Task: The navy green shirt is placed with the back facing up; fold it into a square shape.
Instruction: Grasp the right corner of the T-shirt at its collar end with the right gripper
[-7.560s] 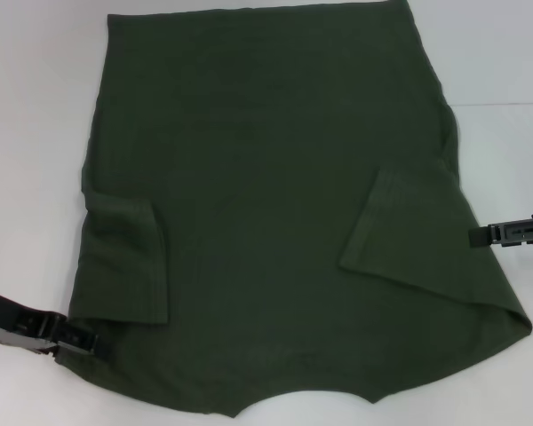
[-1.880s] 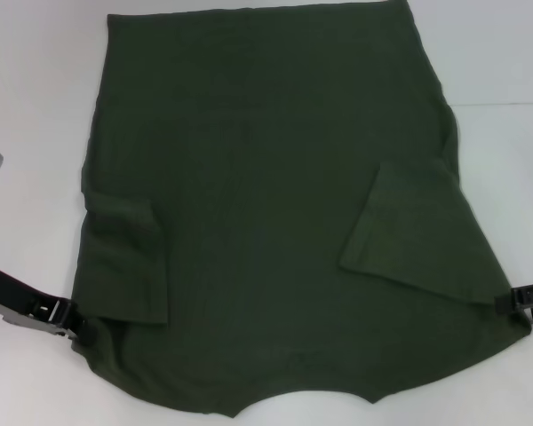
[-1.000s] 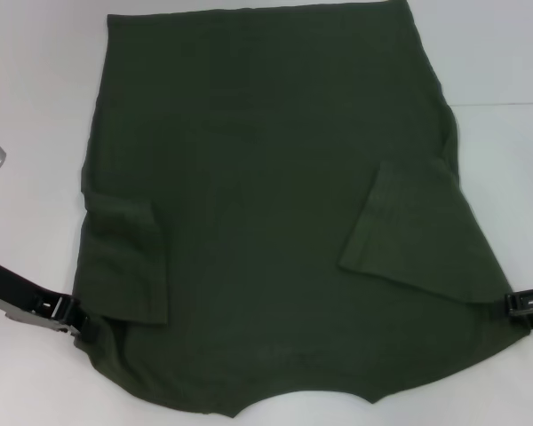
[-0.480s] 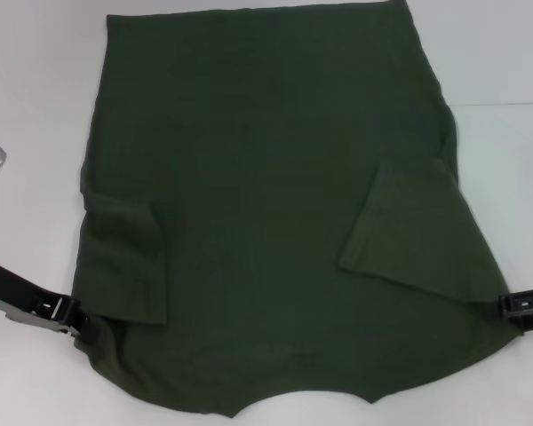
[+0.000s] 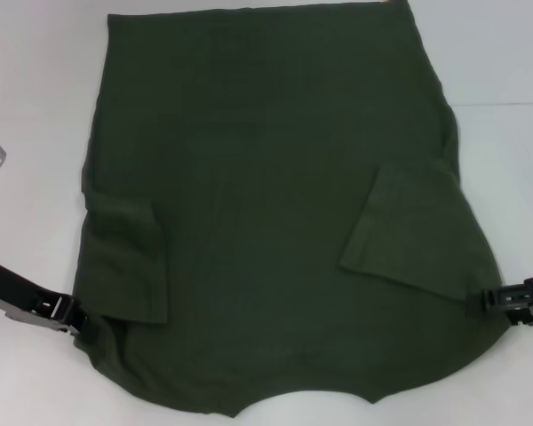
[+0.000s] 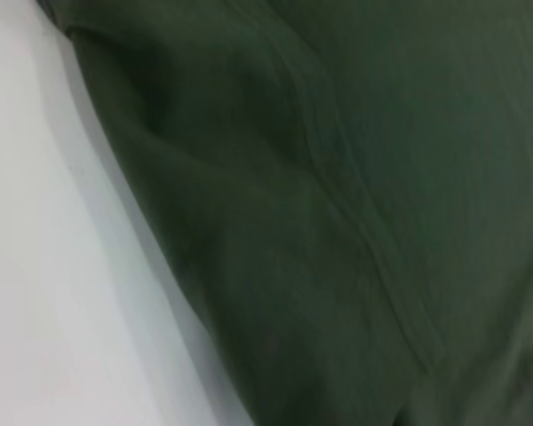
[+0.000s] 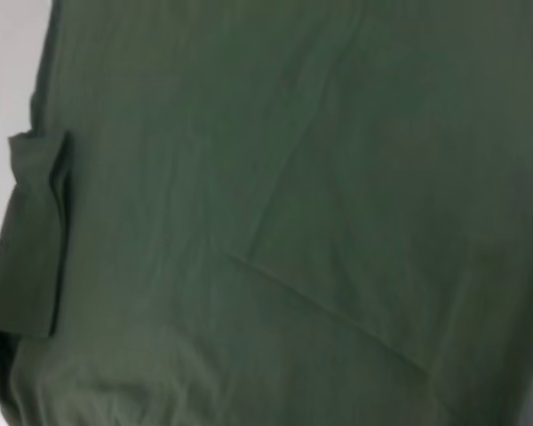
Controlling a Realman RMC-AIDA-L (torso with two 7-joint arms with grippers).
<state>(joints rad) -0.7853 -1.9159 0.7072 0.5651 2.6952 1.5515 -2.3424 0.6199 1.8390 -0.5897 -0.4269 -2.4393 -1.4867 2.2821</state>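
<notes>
You see the green shirt [image 5: 275,213] spread across the white table [image 5: 35,80], filling most of the head view, both sleeves folded inward. Your left gripper [image 5: 78,318] meets its edge at lower left, your right gripper [image 5: 481,299] its edge at lower right. The left is closed on cloth; you cannot tell whether the right is.

White table [image 5: 35,80], flat and plain, faint seam line across right side. Directly on it: navy green shirt [image 5: 266,177], spread flat, plain side up, both sleeves folded inward onto body, collar end nearest the robot, hem at far edge. Covers most of the surface; bare white strips at left and right. Same white surface beside shirt edge in left wrist view.
</notes>
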